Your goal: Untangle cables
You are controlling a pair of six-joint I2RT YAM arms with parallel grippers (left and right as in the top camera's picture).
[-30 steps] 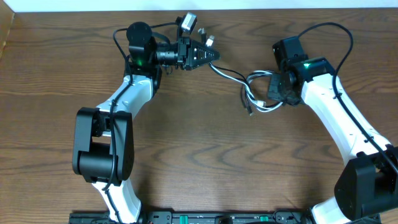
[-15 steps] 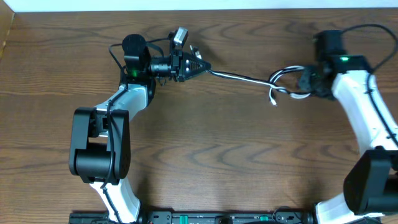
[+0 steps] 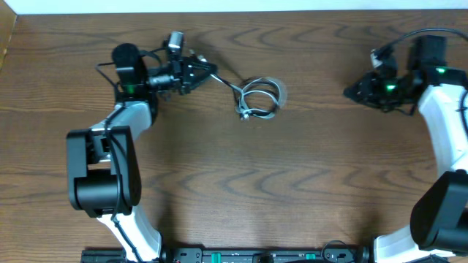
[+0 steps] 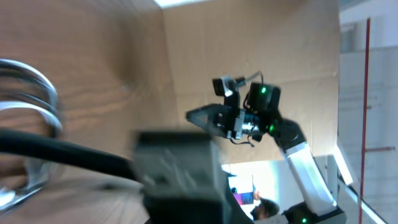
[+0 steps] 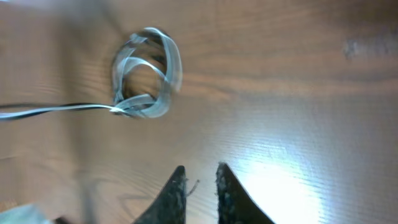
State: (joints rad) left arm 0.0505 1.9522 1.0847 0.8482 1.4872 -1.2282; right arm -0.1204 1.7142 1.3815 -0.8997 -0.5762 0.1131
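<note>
The cables (image 3: 261,97) are a small coil of white and black cords hanging over the wooden table, right of the left gripper. A strand runs from the coil up-left into my left gripper (image 3: 210,71), which is shut on that cable end. In the left wrist view the coil (image 4: 30,87) is at the far left and a black cord (image 4: 68,155) runs into the blurred jaws. My right gripper (image 3: 351,91) is far right of the coil, slightly open and empty. The right wrist view shows its fingertips (image 5: 199,174) apart, with the coil (image 5: 146,74) hanging ahead.
The table's far edge (image 3: 292,10) lies just behind both grippers. A cardboard piece (image 3: 7,36) stands at the far left corner. Thick black wires (image 3: 398,40) loop off the right arm. A black rail (image 3: 241,256) runs along the front edge.
The right gripper let go of the cable bundle and moved right. The left gripper pulled left with its cable end, and the bundle swung left and now hangs from the left gripper.
</note>
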